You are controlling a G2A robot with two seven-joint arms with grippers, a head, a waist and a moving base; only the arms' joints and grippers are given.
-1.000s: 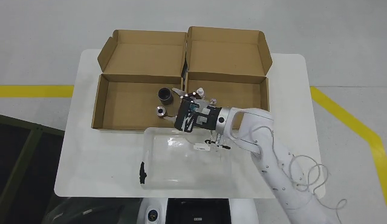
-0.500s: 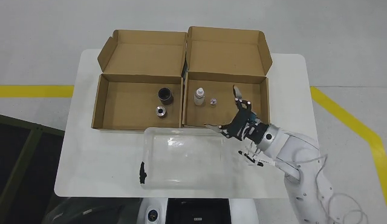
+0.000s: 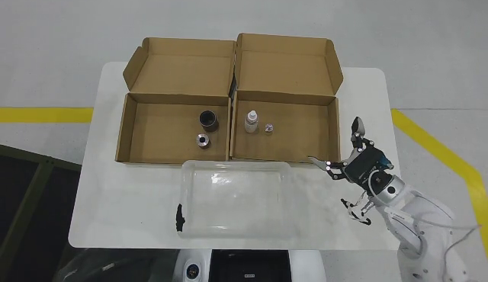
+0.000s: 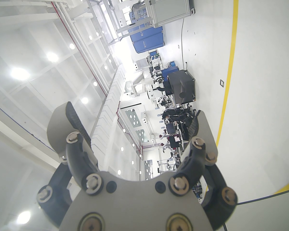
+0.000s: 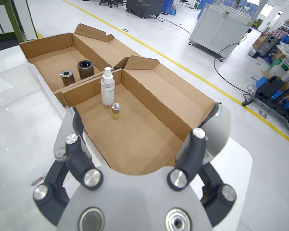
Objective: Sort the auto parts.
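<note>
My right gripper (image 3: 335,143) hangs spread, holding nothing, beside outer wall of brown cardboard right box (image 3: 305,136); white spray bottle (image 3: 251,120) stands upright leftward, inside.

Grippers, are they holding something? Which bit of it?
Nothing is held. The right gripper is open with nothing between its fingers, and the left gripper is open and empty too.

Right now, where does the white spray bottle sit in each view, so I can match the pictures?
Top view: spray bottle stands in the right cardboard box, at the end nearest the other box.
Right wrist view: spray bottle upright at that box's far end.
Left wrist view: aimed at the hall ceiling, away from the boxes.
Shared landmark: the small capped vial beside the bottle.
</note>
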